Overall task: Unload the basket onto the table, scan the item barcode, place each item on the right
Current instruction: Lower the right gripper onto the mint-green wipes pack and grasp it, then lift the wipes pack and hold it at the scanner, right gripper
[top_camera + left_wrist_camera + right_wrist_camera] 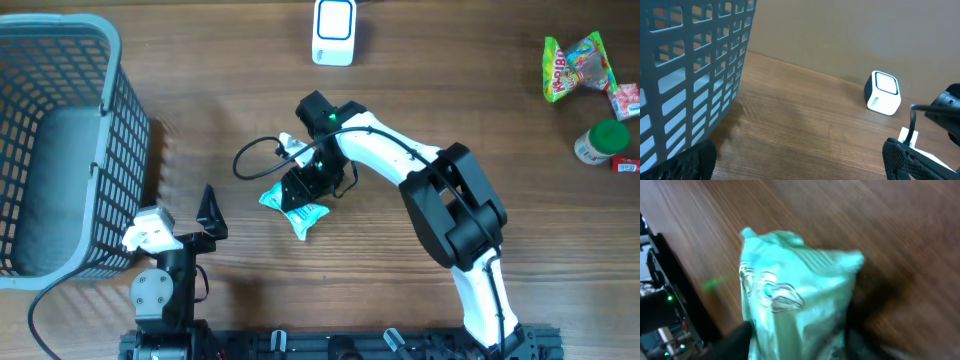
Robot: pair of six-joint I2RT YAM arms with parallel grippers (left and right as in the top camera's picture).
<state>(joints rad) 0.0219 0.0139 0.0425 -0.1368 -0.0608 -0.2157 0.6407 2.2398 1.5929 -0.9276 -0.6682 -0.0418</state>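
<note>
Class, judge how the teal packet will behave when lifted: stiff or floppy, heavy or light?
Probably floppy: the teal packet looks crinkled and puffy. Likely light, since it seems to be thin film. Its glossy skin may slip.

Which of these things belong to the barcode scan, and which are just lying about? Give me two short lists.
For the job:
- mint-green packet
- white scanner
- right tool, down at the packet

Lying about:
- grey basket
- candy bag
- green-lidded jar
- left tool, open beside the basket
</note>
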